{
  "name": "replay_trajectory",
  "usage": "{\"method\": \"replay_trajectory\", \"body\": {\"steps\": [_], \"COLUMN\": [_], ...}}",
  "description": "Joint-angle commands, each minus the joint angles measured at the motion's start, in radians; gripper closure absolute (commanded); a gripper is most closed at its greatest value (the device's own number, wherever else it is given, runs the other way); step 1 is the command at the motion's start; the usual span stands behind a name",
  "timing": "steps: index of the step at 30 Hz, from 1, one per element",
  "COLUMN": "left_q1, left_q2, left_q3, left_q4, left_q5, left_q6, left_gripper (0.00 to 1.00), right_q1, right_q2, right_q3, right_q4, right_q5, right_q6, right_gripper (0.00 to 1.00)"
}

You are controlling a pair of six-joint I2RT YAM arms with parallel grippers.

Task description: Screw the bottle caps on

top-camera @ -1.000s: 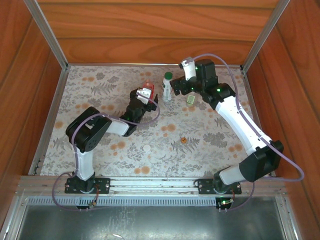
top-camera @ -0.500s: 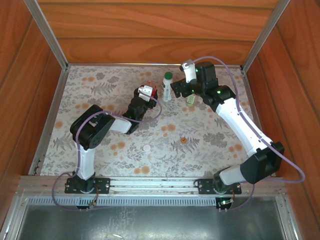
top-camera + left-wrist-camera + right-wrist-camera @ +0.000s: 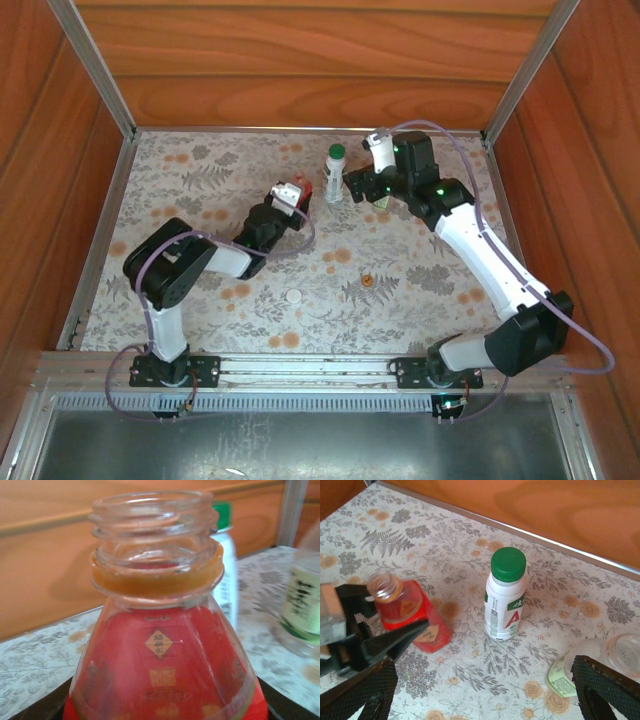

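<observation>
- White bottle [image 3: 506, 600], green cap [image 3: 508, 564] on top, stands upright: probably light and tippy.
- Red bottle [image 3: 407, 612], uncapped and upright, is clamped in the left gripper [image 3: 298, 192]: thin plastic, likely squashy, best held low.
- Short clear bottle [image 3: 615, 655] stands beside the wide-open right gripper [image 3: 482, 667]: probably slippery.
- Orange cap [image 3: 367, 281] and white cap [image 3: 293, 296] lie nearer the arm bases: pinch the rims.

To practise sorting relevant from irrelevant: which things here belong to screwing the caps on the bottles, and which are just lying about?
Job: red bottle, green-capped white bottle, clear bottle, white cap, orange cap.
Just there: flowered cloth, wooden wall.
</observation>
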Motion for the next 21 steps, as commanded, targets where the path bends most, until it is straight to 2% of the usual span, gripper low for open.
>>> {"method": "replay_trajectory", "body": {"steps": [1, 7, 9, 15, 21], "left_q1": [0.023, 0.079, 0.089, 0.095, 0.096], "left_q2": [-0.119, -0.275, -0.299, -0.32, -0.33], "left_q3": [-0.084, -0.205, -0.212, -0.226, -0.22], "left_q4": [0.018, 0.011, -0.007, -0.085, -0.238], "left_q5": [0.214, 0.655, 0.76, 0.936, 0.995], "left_q6": [-0.019, -0.084, -0.099, -0.03, 0.066], "left_gripper": [0.41, 0.41, 0.41, 0.41, 0.4], "right_q1": [0.009, 0.009, 0.009, 0.009, 0.009], "right_q2": [-0.046, -0.101, -0.111, -0.131, -0.154], "right_q3": [-0.042, -0.126, -0.143, -0.17, -0.201], "right_q4": [-0.004, -0.006, -0.01, -0.017, -0.066], "right_q5": [-0.033, -0.036, -0.031, -0.026, -0.004], "right_q6": [0.029, 0.049, 0.051, 0.068, 0.096], "right_gripper": [0.05, 0.05, 0.05, 0.05, 0.05]}}
